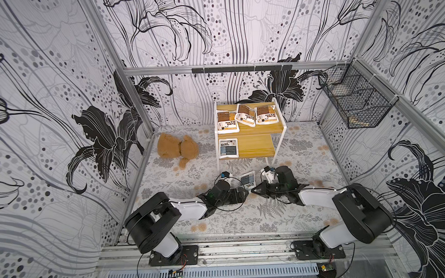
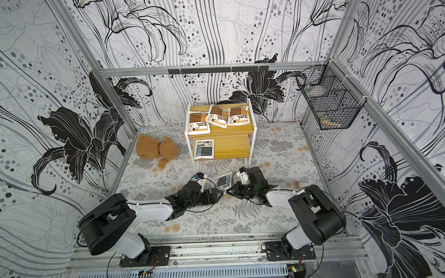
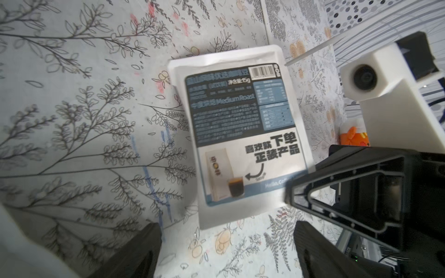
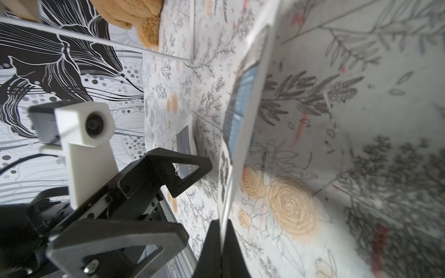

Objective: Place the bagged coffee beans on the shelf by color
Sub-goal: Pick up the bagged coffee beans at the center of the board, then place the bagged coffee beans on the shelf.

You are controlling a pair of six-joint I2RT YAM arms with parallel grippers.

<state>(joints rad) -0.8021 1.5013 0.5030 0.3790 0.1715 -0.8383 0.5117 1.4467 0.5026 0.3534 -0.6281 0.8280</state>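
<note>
While the right gripper (image 4: 220,237) clamps its near corner, the flat white, blue-grey-panelled pouch (image 3: 243,134) sits over the floral mat (image 1: 244,220) before the gaping, empty left gripper (image 3: 226,243), long axis toward the yellow two-tier shelf (image 1: 257,146).

The upper board of the shelf (image 1: 267,128) is almost filled by three brown-panelled pouches (image 1: 245,115). On the lower board only the left end is covered, by a blue-panelled pouch (image 1: 228,148); the rest is left bare. The frontal approach is narrowed by the left gripper (image 1: 245,193), spread wide, and the right gripper (image 1: 253,189), clamped on a second blue pouch (image 1: 247,179).
</note>
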